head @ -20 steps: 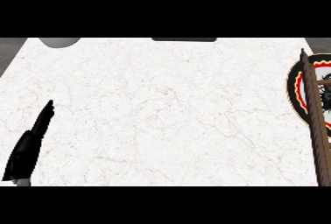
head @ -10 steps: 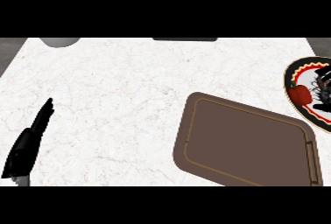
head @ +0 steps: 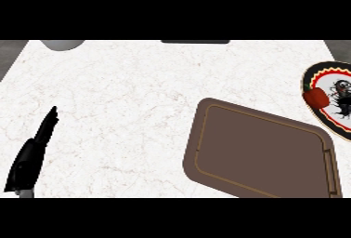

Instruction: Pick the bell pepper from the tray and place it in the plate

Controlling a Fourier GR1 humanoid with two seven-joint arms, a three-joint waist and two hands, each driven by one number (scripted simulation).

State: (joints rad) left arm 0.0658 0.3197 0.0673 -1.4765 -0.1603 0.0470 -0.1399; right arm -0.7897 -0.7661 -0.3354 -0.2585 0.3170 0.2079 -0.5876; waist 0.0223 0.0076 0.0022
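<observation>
Head view, looking steeply down on my white marble desk [head: 123,107]. The brown tray [head: 260,155] lies at the lower right, slightly turned, and nothing shows inside it. The plate [head: 329,100], black-rimmed with a patterned middle, sits at the right edge just beyond the tray's far corner, partly cut off by the frame. The red bell pepper [head: 316,97] rests on the plate's left side, overlapping the rim, so I judge the placing step essentially complete, since the pepper is in its target and off the tray. My left robot hand [head: 31,155] appears at the lower left, well apart from both tray and plate, fingers straight and holding nothing; it stands edge-on in a resting pose, kept clear of the work area. My right robot hand is out of view, so its state cannot be given. A grey round object [head: 61,44] and a dark strip [head: 195,41] sit at the desk's far edge.
</observation>
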